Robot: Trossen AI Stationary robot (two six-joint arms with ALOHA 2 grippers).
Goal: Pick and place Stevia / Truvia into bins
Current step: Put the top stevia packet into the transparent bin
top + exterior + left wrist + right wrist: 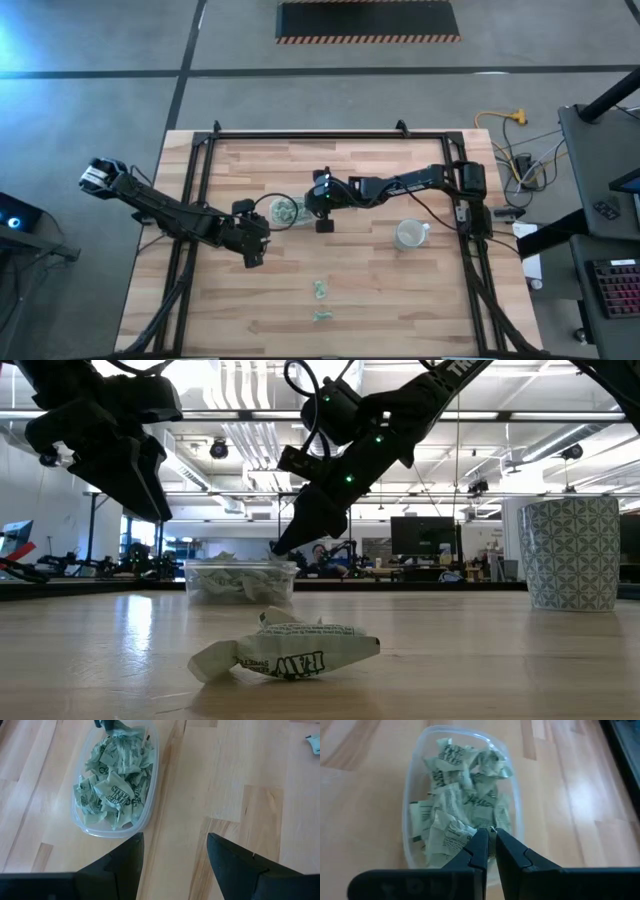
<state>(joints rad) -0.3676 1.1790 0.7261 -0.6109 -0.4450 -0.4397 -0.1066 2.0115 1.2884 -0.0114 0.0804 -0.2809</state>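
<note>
Your sweetener packets [465, 805] lie heaped in the clear tub [412, 785], directly under the tips of your right gripper [491, 836], whose jaws are pressed together with nothing visibly pinched between them. Your left gripper [172, 852] hovers just beside the tub with its jaws partly open and empty. Two more loose packets [320, 290] lie on the desk [420, 290] well apart from both grippers.

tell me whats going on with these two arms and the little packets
Two robot arms are sorting sweetener packets into a clear tub on a wooden table. The right pincer, fingers shut, is over the tub, which is already heaped with crumpled packets; whether it holds one cannot be told. The left pincer hovers open beside the tub, holding nothing. Two loose packets lie on the table, and a patterned cup stands further right.
</note>
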